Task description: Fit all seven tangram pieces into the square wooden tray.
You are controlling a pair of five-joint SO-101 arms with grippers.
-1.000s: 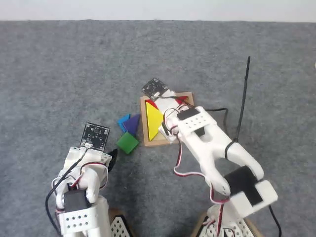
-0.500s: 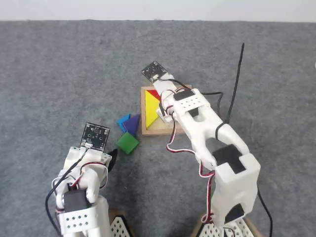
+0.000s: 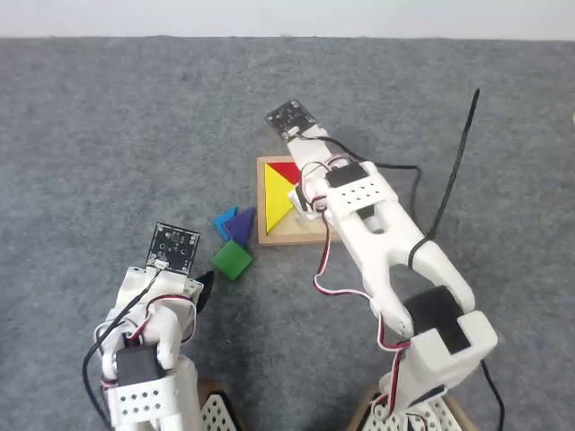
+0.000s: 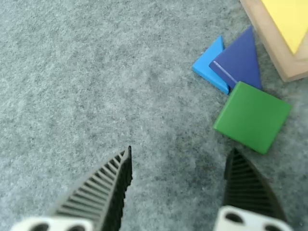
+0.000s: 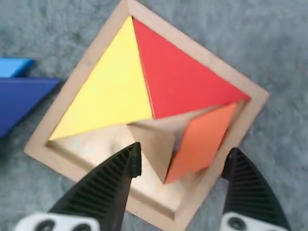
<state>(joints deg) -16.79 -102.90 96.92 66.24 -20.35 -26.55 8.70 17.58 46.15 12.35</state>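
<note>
Grey carpet-like mat (image 3: pixel 108 126) spread under everything, pale strip (image 3: pixel 269 18) along its far edge, perhaps a wall

- Left arm (image 3: pixel 144 355) sits folded back; left jaws stand wide apart, tips down.
- Right arm (image 3: pixel 386 256) stretches forward; right jaws stand wide apart, tips down.

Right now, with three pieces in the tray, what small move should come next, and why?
Probably shift the left tool over the green square, so that it comes between the open fingers. The square lies on the carpet outside the tray, close ahead of that tool, while the right tool hangs open over the tray, holding nothing.
</note>
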